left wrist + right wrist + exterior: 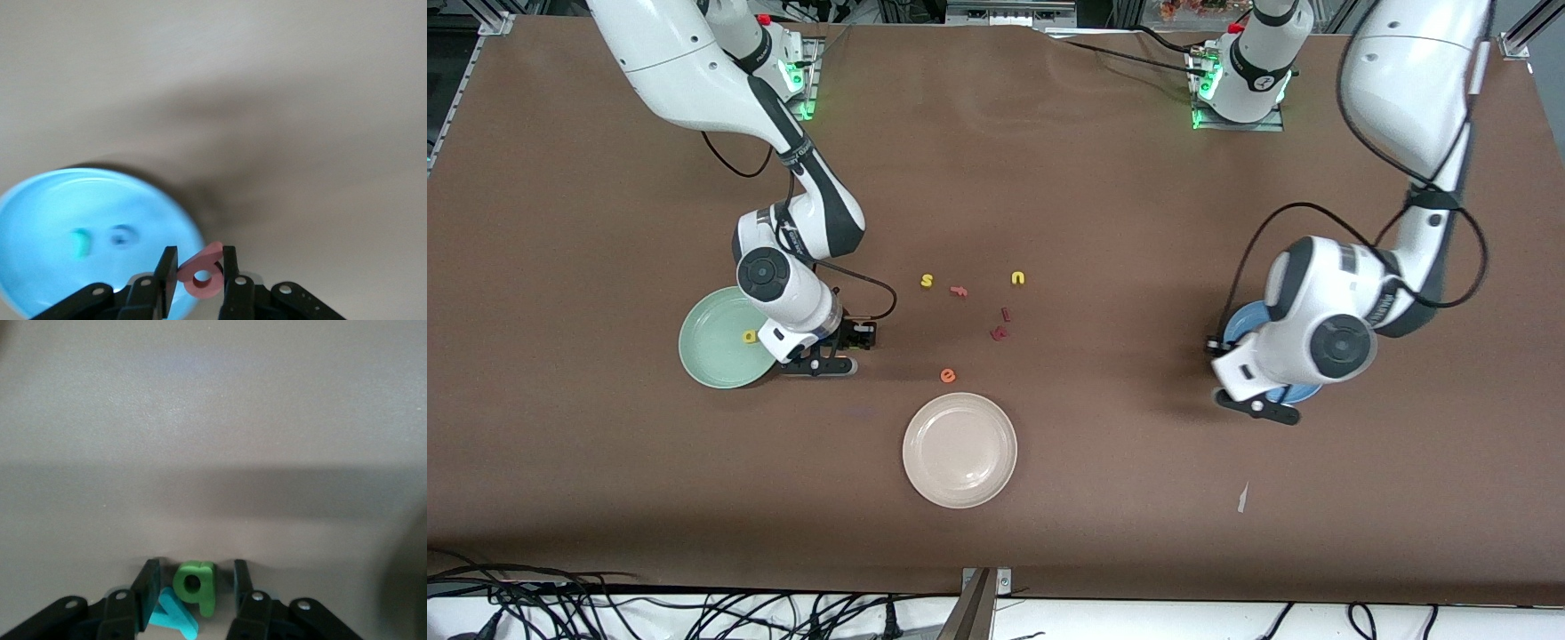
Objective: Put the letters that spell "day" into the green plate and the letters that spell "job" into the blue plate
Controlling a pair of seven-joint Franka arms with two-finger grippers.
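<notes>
- Green plate (710,351) sits toward the right arm's end of the tabletop, with the yellow letter (750,336) already lying in it.
- Right gripper (191,587) is down at the tabletop just beside that plate, its jaws partly open and straddling the green letter (196,585); the teal "y" (172,613) lies touching it, by one finger. Nothing is clamped yet.
- My read: this is the pick of "a" for "day". Next the jaws must close on the green letter alone, without dragging the "y".
- Stray letters lie mid-table; the cream plate (959,450) stays out of it.
- Left gripper (199,268) hangs over the blue plate's (40,227) edge, jaws pinching the salmon-pink letter (202,272); the teal "j" (80,241) and blue "o" (121,236) are in already.
- Release over the plate should finish "job".
</notes>
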